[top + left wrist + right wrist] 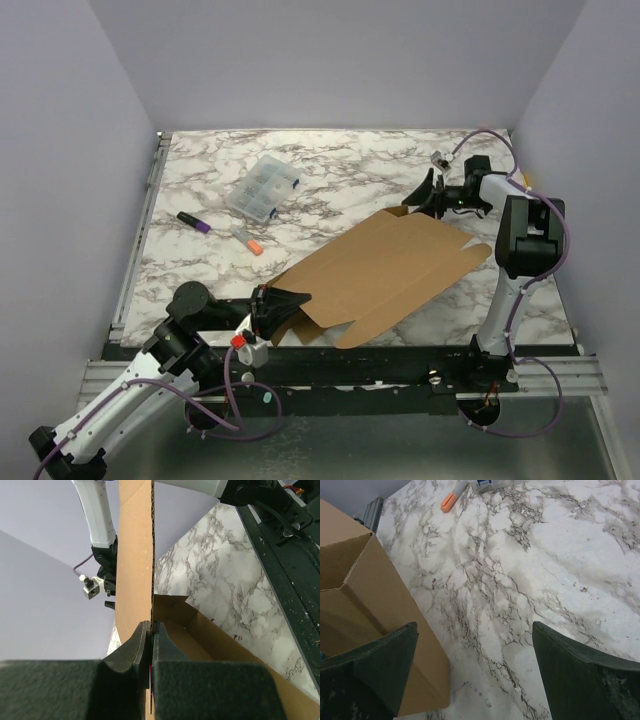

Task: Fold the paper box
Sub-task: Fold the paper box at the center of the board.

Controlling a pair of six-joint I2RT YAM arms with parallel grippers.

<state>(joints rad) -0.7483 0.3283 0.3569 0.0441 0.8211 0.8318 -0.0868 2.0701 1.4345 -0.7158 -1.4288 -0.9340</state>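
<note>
Left gripper pinching paper box edge at 7 o'clock; box lying on table centre-right. Right gripper gaping wide at 1 o'clock beside far corner, possibly touching.

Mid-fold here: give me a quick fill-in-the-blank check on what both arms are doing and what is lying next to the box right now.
1. The left gripper has its jaws ____ on an edge of the paper box.
2. The right gripper, at the box's far corner, has its jaws ____ and holds nothing.
3. The marker lying nearest the paper box has a cap coloured ____.

Missing words: shut; open; orange.
</note>
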